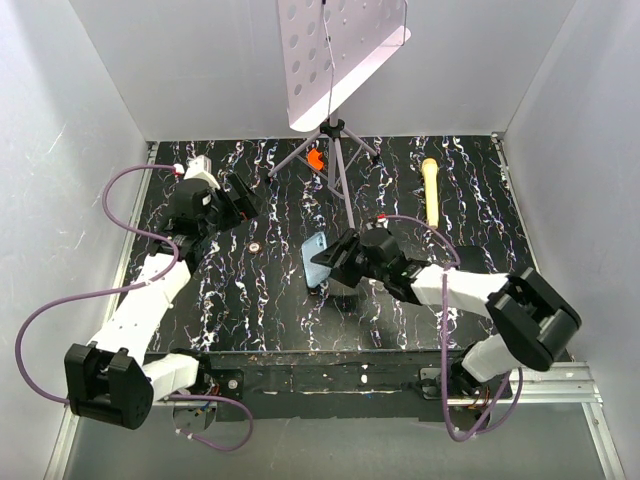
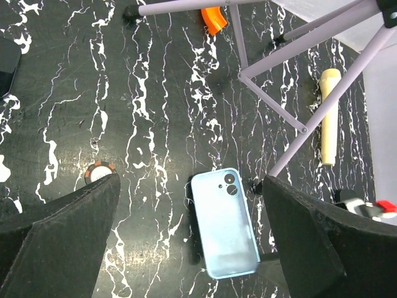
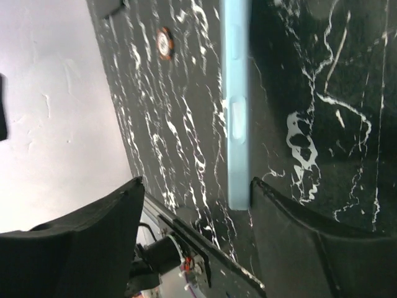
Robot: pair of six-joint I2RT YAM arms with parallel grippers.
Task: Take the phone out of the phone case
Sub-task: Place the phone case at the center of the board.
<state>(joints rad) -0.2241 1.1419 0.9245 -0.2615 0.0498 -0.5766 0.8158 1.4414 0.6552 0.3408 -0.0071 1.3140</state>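
Note:
The light blue phone case (image 2: 224, 225) is tilted, back up, above the black marbled table (image 2: 155, 93), its dark camera cutout at the far corner. In the right wrist view I see the phone case (image 3: 237, 105) edge-on, its near end right beside one finger (image 3: 291, 236). My right gripper (image 3: 197, 183) is open at that end with the case between its jaws; from above it (image 1: 335, 262) sits at the case's (image 1: 314, 256) right side. My left gripper (image 2: 192, 180) hangs open well above the case, at the table's left (image 1: 240, 200). The phone's dark screen is hidden; I cannot tell whether the phone is inside the case.
A purple tripod (image 1: 335, 160) holding a perforated board stands at the back middle, an orange piece (image 1: 315, 158) by its legs. A cream cylinder (image 1: 431, 190) lies back right. A small round chip (image 1: 255, 245) sits left of the case. An unidentifiable dark rounded shape (image 2: 7, 62) shows at the left edge.

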